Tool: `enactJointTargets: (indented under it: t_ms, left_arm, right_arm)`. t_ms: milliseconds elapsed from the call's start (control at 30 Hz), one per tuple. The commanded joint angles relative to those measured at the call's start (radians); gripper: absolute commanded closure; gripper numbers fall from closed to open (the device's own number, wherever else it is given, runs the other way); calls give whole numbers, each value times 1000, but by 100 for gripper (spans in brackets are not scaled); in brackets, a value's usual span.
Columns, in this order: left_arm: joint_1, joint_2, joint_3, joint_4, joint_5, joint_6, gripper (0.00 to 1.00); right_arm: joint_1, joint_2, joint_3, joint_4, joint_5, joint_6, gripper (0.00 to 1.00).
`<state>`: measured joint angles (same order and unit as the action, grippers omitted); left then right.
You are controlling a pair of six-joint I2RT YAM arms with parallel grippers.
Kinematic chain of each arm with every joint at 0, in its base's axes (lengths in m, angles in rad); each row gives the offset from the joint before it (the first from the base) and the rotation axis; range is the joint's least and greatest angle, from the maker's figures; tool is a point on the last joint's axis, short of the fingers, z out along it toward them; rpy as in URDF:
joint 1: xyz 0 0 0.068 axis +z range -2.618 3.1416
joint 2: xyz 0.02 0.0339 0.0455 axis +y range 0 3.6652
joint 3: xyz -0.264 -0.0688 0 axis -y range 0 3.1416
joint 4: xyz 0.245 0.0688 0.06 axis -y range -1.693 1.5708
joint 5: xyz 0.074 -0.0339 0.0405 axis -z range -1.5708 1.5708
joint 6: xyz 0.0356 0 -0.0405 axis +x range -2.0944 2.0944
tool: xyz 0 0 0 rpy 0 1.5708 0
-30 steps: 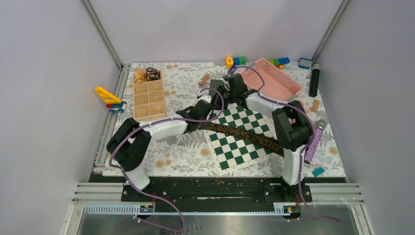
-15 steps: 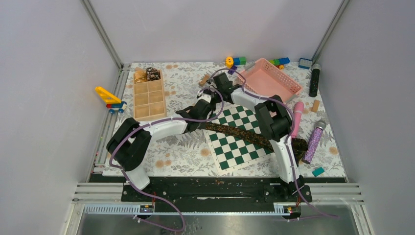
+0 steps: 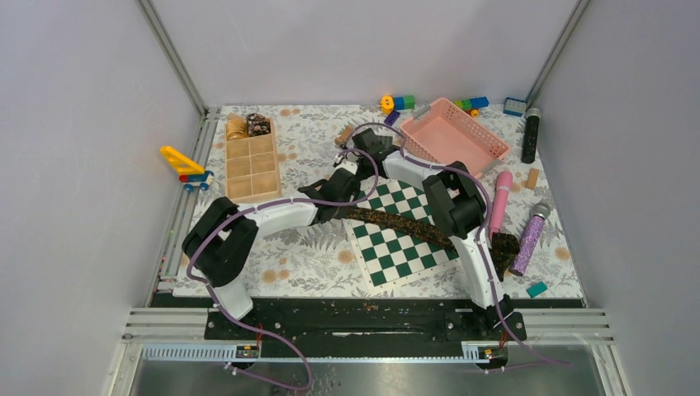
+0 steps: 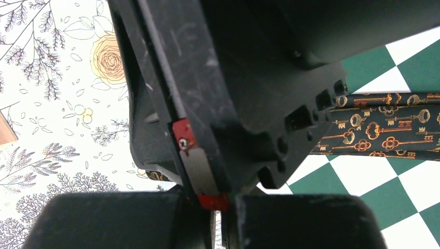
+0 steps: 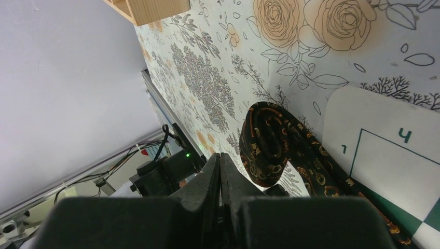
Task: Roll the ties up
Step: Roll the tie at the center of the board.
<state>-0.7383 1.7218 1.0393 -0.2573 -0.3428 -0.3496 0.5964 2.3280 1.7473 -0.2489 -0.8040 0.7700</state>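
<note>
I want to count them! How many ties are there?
3. A dark key-patterned tie lies across the chessboard, partly coiled at one end. A golden-tan coil and a dark speckled coil sit in the far compartments of the wooden box. More may be hidden.

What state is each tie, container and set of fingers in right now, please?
key-patterned tie: partly rolled, coil at one end, rest flat across chessboard.
golden tie: rolled, in wooden organizer.
dark tie: rolled, in neighbouring compartment.
pink basket: upright, empty.
right fingers: shut, nothing between them.
left fingers: shut.
</note>
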Motion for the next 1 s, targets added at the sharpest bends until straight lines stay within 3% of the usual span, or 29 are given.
enactJointTargets:
  t_ms: [0, 567, 967]
  left_arm:
    - [6, 10, 3, 41, 9, -14, 100]
    - [6, -2, 12, 37, 43, -9, 100]
    - [24, -197, -20, 96, 198, -23, 96]
  right_arm:
    - [8, 16, 25, -33, -69, -28, 93]
    - [7, 33, 31, -136, 11, -103, 93]
    - [7, 31, 29, -136, 30, -103, 93]
